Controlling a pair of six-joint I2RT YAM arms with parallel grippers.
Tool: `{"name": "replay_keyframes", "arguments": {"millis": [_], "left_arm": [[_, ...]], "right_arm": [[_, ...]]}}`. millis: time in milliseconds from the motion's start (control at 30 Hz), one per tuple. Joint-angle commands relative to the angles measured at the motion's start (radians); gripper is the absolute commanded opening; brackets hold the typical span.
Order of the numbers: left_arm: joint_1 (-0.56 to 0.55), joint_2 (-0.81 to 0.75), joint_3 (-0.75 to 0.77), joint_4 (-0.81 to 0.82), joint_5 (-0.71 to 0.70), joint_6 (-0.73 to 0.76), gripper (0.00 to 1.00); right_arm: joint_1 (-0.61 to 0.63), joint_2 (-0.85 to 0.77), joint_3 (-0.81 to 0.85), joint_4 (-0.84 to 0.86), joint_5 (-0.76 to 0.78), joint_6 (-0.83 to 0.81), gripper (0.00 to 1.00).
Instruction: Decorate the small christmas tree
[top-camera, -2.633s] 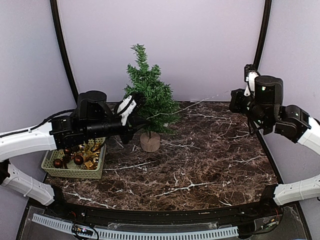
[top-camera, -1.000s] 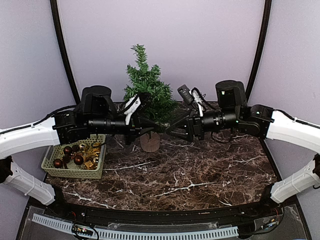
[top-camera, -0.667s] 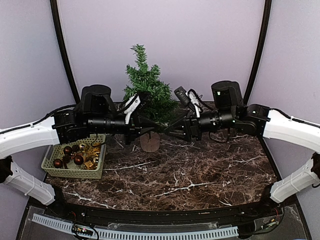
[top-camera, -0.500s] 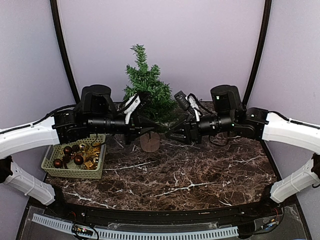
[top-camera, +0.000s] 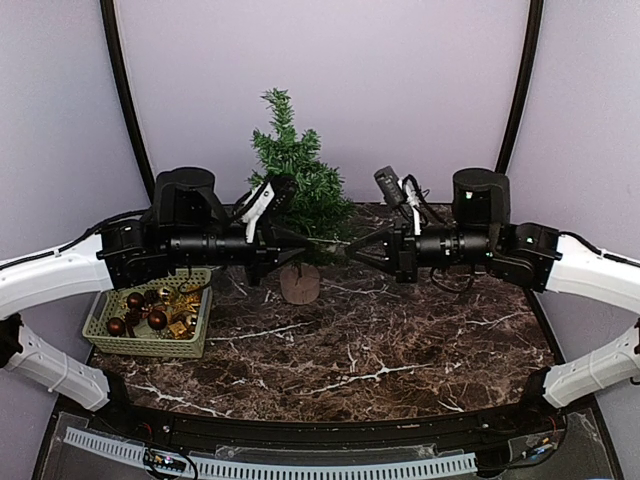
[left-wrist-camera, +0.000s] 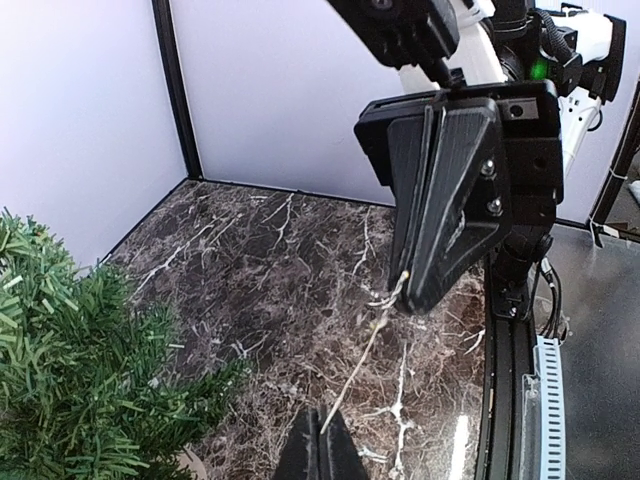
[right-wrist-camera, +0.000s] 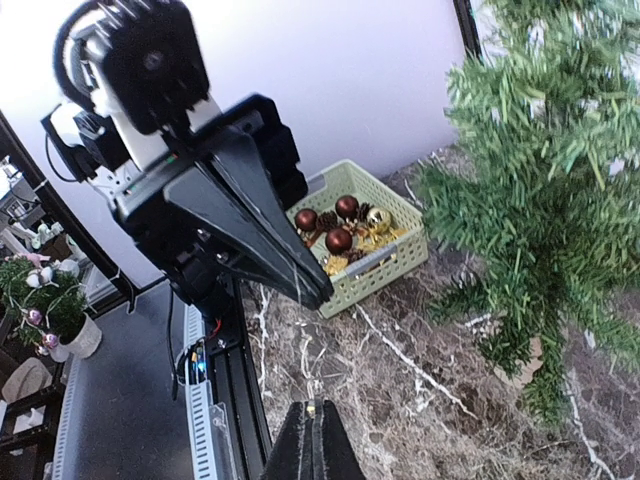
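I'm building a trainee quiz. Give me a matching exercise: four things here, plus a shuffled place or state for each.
1 small dark-green Christmas tree
2 pale green plastic basket
3 thin pale thread
4 right gripper

a shut
b holds baubles, left side
c stretched in air before the tree
d stands at back centre

Pairs: 1-d, 2-b, 3-c, 4-a

So, the layout: the small dark-green bristly christmas tree (top-camera: 298, 190) stands at the back of the brown marble-pattern surface (top-camera: 400, 340), a bit left of centre. The pale-green plastic mesh basket (top-camera: 145, 347) sits at the left edge, nearer than the tree, with round red and gold baubles (top-camera: 157, 318) in it. The black left pincer (top-camera: 312, 243) and black right pincer (top-camera: 352, 248) meet tip to tip right in front of the tree, with a thin pale thread (left-wrist-camera: 365, 350) between their tips.
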Motion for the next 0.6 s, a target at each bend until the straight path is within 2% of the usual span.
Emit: {"name": "replay_keyframes", "arguments": {"millis": [0, 567], "left_arm": [[0.020, -0.070, 0.009, 0.035, -0.035, -0.080, 0.00], [0.044, -0.091, -0.014, 0.089, 0.087, -0.122, 0.00]], "right_arm": [[0.007, -0.066, -0.014, 0.053, 0.039, 0.023, 0.00], [0.007, -0.080, 0.012, -0.006, 0.052, 0.009, 0.00]]}}
